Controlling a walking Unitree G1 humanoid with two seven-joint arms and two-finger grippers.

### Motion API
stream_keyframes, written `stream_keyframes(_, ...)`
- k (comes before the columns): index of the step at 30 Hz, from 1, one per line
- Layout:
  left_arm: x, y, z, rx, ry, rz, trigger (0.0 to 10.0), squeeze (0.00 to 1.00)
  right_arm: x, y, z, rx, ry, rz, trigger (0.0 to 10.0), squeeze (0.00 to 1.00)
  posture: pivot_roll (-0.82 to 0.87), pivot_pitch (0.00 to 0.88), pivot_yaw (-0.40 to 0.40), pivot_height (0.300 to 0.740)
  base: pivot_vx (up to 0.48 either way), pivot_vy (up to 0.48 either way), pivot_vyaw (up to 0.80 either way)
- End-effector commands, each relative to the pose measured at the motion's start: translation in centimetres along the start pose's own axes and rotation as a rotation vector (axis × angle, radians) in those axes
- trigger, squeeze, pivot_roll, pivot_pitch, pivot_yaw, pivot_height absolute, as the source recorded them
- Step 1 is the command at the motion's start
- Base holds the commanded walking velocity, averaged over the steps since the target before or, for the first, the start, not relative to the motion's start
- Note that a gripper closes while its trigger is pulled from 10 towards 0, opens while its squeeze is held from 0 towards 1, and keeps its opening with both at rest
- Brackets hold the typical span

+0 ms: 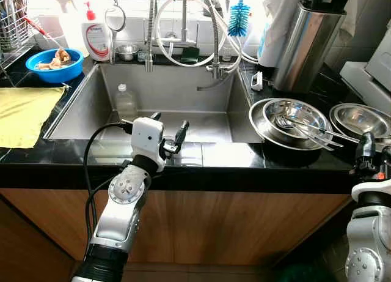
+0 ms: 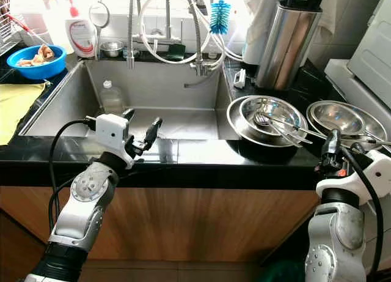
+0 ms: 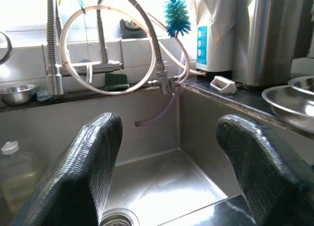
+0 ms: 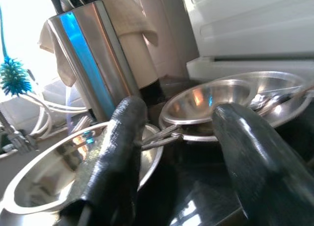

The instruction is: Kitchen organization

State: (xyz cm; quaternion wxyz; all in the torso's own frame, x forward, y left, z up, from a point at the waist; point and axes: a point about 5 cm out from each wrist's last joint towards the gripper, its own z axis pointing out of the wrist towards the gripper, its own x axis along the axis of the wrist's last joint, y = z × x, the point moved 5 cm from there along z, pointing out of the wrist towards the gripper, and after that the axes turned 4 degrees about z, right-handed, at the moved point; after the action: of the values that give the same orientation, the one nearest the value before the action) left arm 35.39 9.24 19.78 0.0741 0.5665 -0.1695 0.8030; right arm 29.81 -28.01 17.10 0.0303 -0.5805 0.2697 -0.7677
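My left gripper (image 1: 169,126) is open and empty, hovering over the front rim of the steel sink (image 1: 79,98). A clear plastic bottle (image 1: 125,101) stands inside the sink at its left. On the black counter to the right sit stacked steel bowls (image 1: 292,124) holding several utensils, with another steel bowl (image 1: 359,118) beyond them. My right gripper (image 2: 333,147) is at the counter's front right, just short of that bowl; in the right wrist view its fingers (image 4: 122,152) stand apart with nothing between them.
A blue bowl (image 1: 55,65) of scraps and a yellow cloth (image 1: 24,111) lie left of the sink. Behind it are a soap bottle (image 1: 96,36), a small steel bowl (image 1: 127,51), the spring faucet (image 1: 214,43) and a blue brush (image 1: 239,18). A steel knife block (image 1: 305,43) stands back right.
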Motion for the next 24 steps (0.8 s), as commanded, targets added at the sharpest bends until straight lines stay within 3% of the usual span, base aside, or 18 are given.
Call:
stream_keyframes(1,0.7,0.4,0.5,-0.018,0.017,0.01,10.0,0.0,-0.6,0.1,0.3,0.003,-0.021,0.044,10.0,0.0,0.03,0.0,-0.047,0.74,0.0,0.0,0.0)
stream_keyframes(16,0.7,0.8,0.3,-0.027,0.019,0.017,10.0,0.0,-0.7,-0.1,2.2,0.013,0.002,0.056,10.0,0.0,0.05,0.0,-0.055,0.74,0.0,0.0,0.0)
stream_keyframes(17,0.7,0.8,0.3,-0.028,0.019,0.018,10.0,0.0,-0.6,-0.2,2.3,0.016,0.009,0.055,3.3,0.0,0.05,0.0,-0.056,0.74,0.0,0.0,0.0)
stream_keyframes(18,0.7,0.8,0.3,-0.028,0.019,0.018,10.0,0.0,-0.6,-0.2,2.3,0.016,0.009,0.055,3.3,0.0,0.05,0.0,-0.056,0.74,0.0,0.0,0.0)
stream_keyframes(20,0.7,0.8,0.3,-0.028,0.019,0.02,10.0,0.0,-0.5,-0.3,2.3,0.018,0.013,0.056,1.8,0.0,0.05,0.0,-0.056,0.74,0.0,0.0,0.0)
stream_keyframes(24,0.7,0.9,0.3,-0.031,0.021,0.021,10.0,0.0,-0.4,-0.4,2.3,0.02,0.017,0.057,2.0,0.0,0.05,0.0,-0.056,0.74,0.0,0.0,0.0)
